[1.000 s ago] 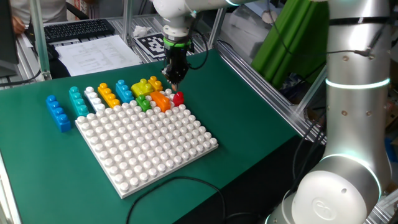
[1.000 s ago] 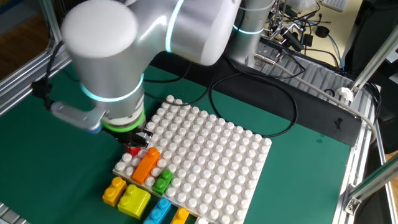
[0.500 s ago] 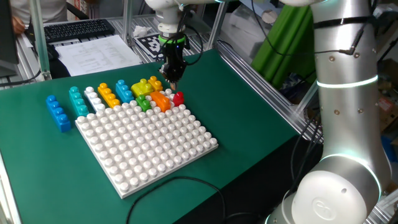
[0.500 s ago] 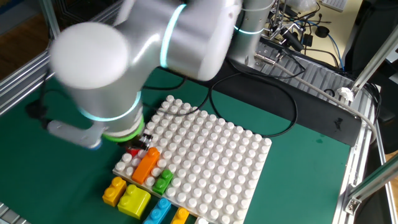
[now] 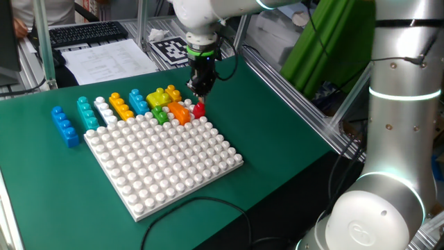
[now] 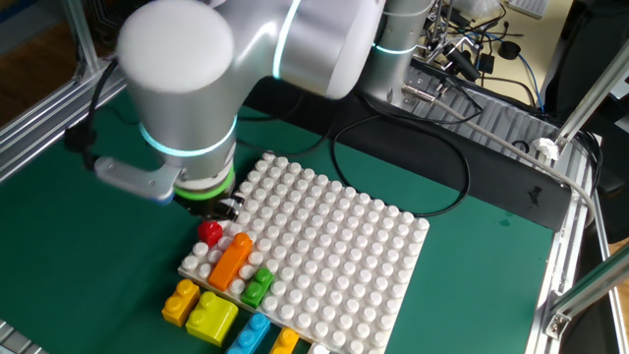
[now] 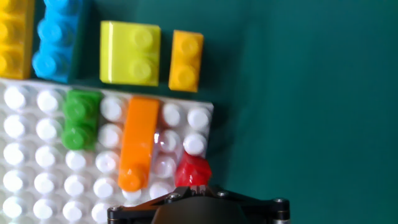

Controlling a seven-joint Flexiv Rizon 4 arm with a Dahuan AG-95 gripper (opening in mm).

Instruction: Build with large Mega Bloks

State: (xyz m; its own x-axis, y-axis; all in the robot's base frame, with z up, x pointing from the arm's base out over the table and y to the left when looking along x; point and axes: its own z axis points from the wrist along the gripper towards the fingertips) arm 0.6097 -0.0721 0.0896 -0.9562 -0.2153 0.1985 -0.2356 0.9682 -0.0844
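Red, glossy and single-studded, the small brick (image 5: 200, 109) sits at the corner of the white studded baseplate (image 5: 166, 161), directly under the gripper (image 5: 199, 91). An orange brick (image 7: 137, 143) lies just beside it, a green brick (image 7: 81, 119) farther along. The arm reaches down vertically; the fingers are closed.

Open mat (image 5: 277, 132) right of red brick (image 5: 200, 109)
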